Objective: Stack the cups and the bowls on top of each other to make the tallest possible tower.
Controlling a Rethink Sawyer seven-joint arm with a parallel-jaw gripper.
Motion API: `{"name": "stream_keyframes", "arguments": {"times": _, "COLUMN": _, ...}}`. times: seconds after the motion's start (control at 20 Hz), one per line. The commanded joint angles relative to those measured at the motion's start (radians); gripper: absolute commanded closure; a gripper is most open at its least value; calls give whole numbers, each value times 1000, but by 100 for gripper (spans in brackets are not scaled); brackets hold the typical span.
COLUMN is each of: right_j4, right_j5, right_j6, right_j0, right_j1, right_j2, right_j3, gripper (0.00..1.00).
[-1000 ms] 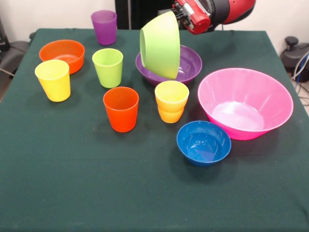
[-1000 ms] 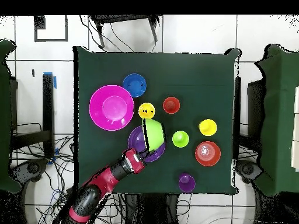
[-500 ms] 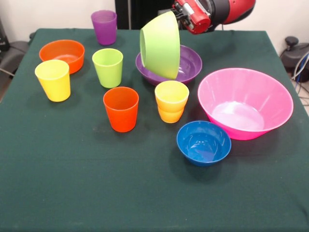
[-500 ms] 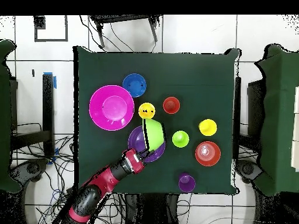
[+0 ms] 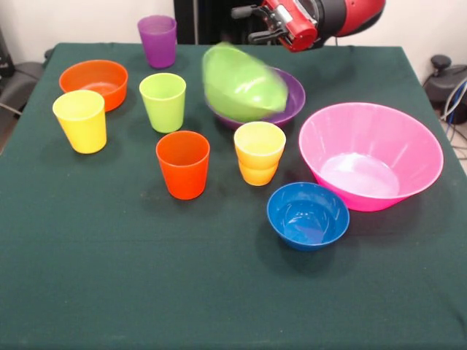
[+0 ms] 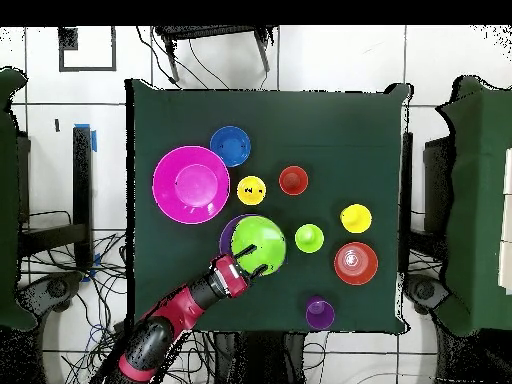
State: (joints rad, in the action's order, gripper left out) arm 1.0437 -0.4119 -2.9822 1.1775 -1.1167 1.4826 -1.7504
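The lime green bowl (image 5: 241, 84) lies blurred and tilted in the purple bowl (image 5: 293, 96), mouth up; from overhead the green bowl (image 6: 258, 243) covers most of the purple bowl (image 6: 227, 236). My gripper (image 5: 252, 23) is open and empty just above and behind them, its fingers over the green bowl in the overhead view (image 6: 252, 270). The cups stand apart: purple (image 5: 157, 40), lime green (image 5: 163, 100), yellow (image 5: 80, 120), orange-red (image 5: 182, 164), yellow-orange (image 5: 259, 152). The orange bowl (image 5: 95, 80), blue bowl (image 5: 307, 215) and large pink bowl (image 5: 371, 153) sit singly.
Everything stands on a dark green tablecloth (image 5: 219, 292). The near half of the table holds nothing beyond the blue bowl. The pink bowl (image 6: 190, 184) lies close beside the purple bowl, and the lime green cup (image 6: 309, 238) on its other side.
The green bowl, held on edge above the purple bowl before, has been let go and has dropped into it, mouth up. The gripper has opened; the arm has barely moved.
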Motion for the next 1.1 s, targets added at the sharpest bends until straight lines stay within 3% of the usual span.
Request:
{"name": "stream_keyframes", "arguments": {"times": 0.05, "right_j4": 31, "right_j5": 41, "right_j6": -280, "right_j0": -35, "right_j1": -78, "right_j2": -73, "right_j3": 198, "gripper": 0}}
{"name": "stream_keyframes", "arguments": {"times": 0.7, "right_j4": 17, "right_j5": 36, "right_j6": -293, "right_j0": -28, "right_j1": -73, "right_j2": -75, "right_j3": 197, "gripper": 0}}
{"name": "stream_keyframes", "arguments": {"times": 0.8, "right_j4": 18, "right_j5": 68, "right_j6": -280, "right_j0": -21, "right_j1": -56, "right_j2": -101, "right_j3": 188, "gripper": 0}}
{"name": "stream_keyframes", "arguments": {"times": 0.85, "right_j4": 32, "right_j5": 141, "right_j6": -262, "right_j0": -11, "right_j1": -21, "right_j2": -155, "right_j3": 173, "gripper": 0}}
{"name": "stream_keyframes", "arguments": {"times": 1.1, "right_j4": 19, "right_j5": 324, "right_j6": -206, "right_j0": -16, "right_j1": 113, "right_j2": -306, "right_j3": 130, "gripper": 0}}
